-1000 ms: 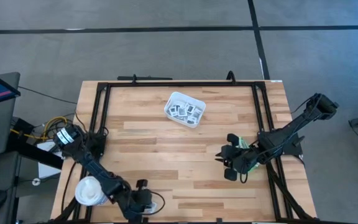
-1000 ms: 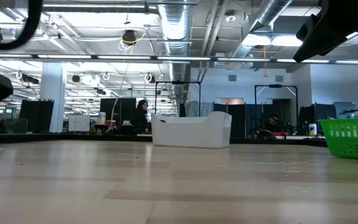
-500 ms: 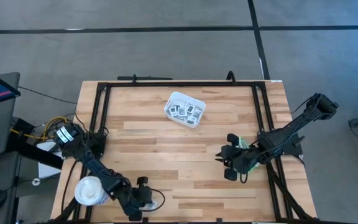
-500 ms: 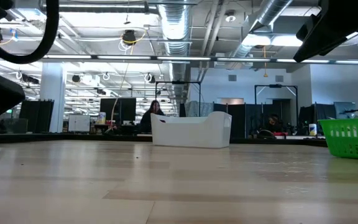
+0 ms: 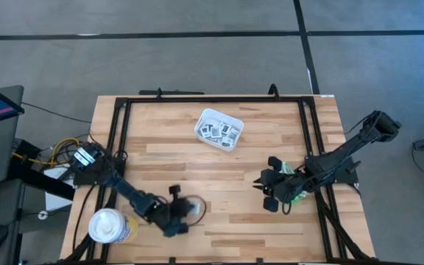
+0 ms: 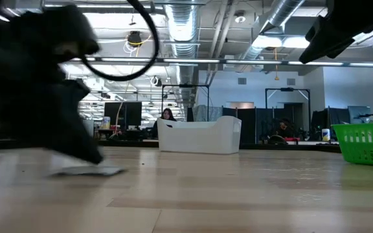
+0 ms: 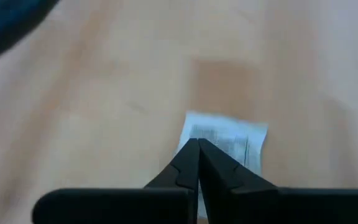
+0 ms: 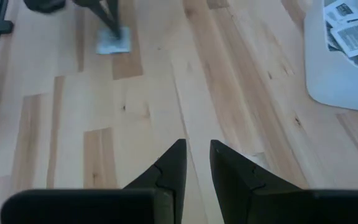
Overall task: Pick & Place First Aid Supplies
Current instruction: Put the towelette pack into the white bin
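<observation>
My left gripper (image 5: 188,213) is low over the near left of the table, shut on one square white packet with grey print (image 7: 224,144). The packet also shows in the low view (image 6: 86,171) and in the right wrist view (image 8: 114,41). More packets lie in the white tray (image 5: 201,122) at the far middle of the table. My right gripper (image 8: 197,163) is open and empty above the table's right part, beside the green bin (image 6: 368,144). My left gripper's shut fingertips (image 7: 192,155) meet the packet's face near its middle (image 7: 213,138), coming from above and slanting down. My own fingers hide whether they pinch a fold of it. The packet lies about flat, low on the table top (image 6: 109,171).
A white lidded cup (image 5: 107,226) stands at the near left corner. Black frame rails (image 5: 212,99) run along the table's edges. Bare wood lies between my two grippers (image 5: 227,191). A person (image 6: 168,116) is in the room beyond the table.
My left gripper has swung from the table's near edge toward the far edge and to the right, moving fast and blurred. The white packet has come into the low view with it.
</observation>
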Available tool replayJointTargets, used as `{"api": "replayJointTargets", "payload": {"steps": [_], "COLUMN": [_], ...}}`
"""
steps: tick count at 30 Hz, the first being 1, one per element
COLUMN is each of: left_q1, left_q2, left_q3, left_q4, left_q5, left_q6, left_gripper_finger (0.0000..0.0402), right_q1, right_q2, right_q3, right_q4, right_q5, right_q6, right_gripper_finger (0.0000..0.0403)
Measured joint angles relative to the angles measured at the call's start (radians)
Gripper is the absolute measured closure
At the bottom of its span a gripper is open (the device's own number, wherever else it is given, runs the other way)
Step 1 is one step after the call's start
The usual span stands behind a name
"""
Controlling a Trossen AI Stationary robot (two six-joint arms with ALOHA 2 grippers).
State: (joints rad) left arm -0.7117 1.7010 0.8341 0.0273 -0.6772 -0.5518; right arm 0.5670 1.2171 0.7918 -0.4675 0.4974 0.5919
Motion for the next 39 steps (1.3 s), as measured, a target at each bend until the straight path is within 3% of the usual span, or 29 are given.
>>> {"api": "replayJointTargets", "payload": {"steps": [3, 10, 16, 24, 39], "left_q1": [0.061, 0.142, 0.148, 0.122, 0.104], "left_q2": [-0.001, -0.002, -0.003, -0.004, -0.008], "left_q3": [0.002, 0.003, 0.004, 0.005, -0.052], "left_q4": [0.022, 0.084, 0.083, 0.084, 0.093], "left_q5": [-0.084, 0.047, 0.048, 0.08, 0.082], "left_q6": [-0.01, 0.049, 0.132, 0.128, 0.107], "left_gripper_finger": [0.0394, 0.0362, 0.0303, 0.0237, 0.0259], "right_q1": [-0.014, -0.02, -0.02, -0.02, -0.019], "right_q2": [0.0, 0.0, 0.0, 0.0, 0.0], "right_q3": [0.0, 0.0, 0.0, 0.0, 0.0], "right_q4": [0.0, -0.001, -0.002, -0.002, -0.002], "right_q5": [0.0, 0.0, 0.0, 0.001, 0.001], "right_q6": [0.001, 0.001, 0.002, 0.003, 0.003], "right_gripper_finger": [0.0337, 0.0337, 0.0337, 0.0337, 0.0337]}}
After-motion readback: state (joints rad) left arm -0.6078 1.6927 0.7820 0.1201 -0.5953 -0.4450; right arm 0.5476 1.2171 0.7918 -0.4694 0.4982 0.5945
